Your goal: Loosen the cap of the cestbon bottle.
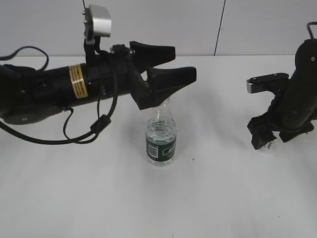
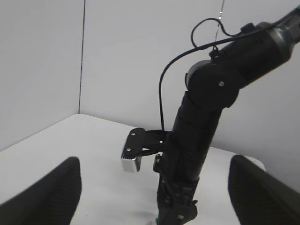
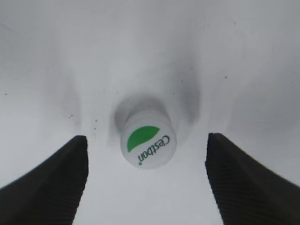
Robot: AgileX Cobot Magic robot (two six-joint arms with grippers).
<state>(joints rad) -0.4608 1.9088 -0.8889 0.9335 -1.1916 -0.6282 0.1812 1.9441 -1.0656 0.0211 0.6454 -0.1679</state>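
Observation:
The cestbon bottle stands upright mid-table, clear, with a dark green label band. The top of its neck is hidden behind my left gripper. That gripper is open and empty and hovers level just above the bottle. In the left wrist view its jaws spread wide and the bottle is out of view. The white cap with a green mark and "Cestbon" print lies on the table, off the bottle. My right gripper is open, pointing down over the cap, with a jaw on each side and neither touching it. It stands at the right in the exterior view.
The white table ends at a pale wall behind. My right arm fills the middle of the left wrist view. A black cable loops under my left arm.

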